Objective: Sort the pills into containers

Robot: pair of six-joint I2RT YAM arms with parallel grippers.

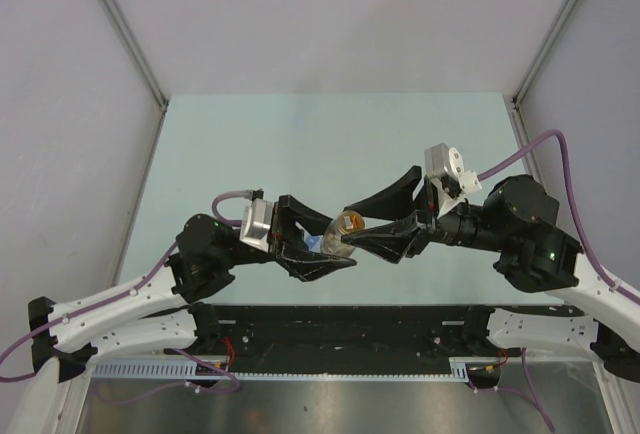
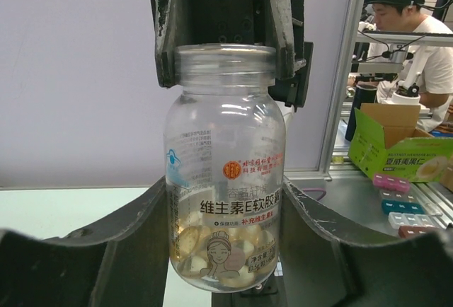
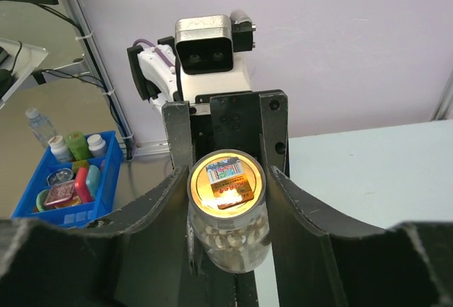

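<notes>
A clear stubby jar (image 1: pixel 345 226) is held in mid-air between both arms, above the near middle of the table. Pale golden pills (image 2: pixel 195 240) lie heaped in its bottom. My left gripper (image 1: pixel 335 242) is shut on the jar's labelled body (image 2: pixel 225 180), one finger on each side. My right gripper (image 1: pixel 348 226) comes from the opposite side and is shut on the jar's lid end (image 2: pixel 225 59). In the right wrist view its fingers (image 3: pixel 283 194) flank the glowing orange lid (image 3: pixel 226 180), with pills (image 3: pixel 230 240) visible below. No vial with a blue cap shows.
The pale green table (image 1: pixel 330 144) is walled by grey panels on three sides. Off the table stand a blue bin of small bottles (image 3: pixel 71 180), a green carton (image 2: pixel 396 151) and coloured pill boxes (image 2: pixel 396 204). A person (image 2: pixel 417 38) sits beyond.
</notes>
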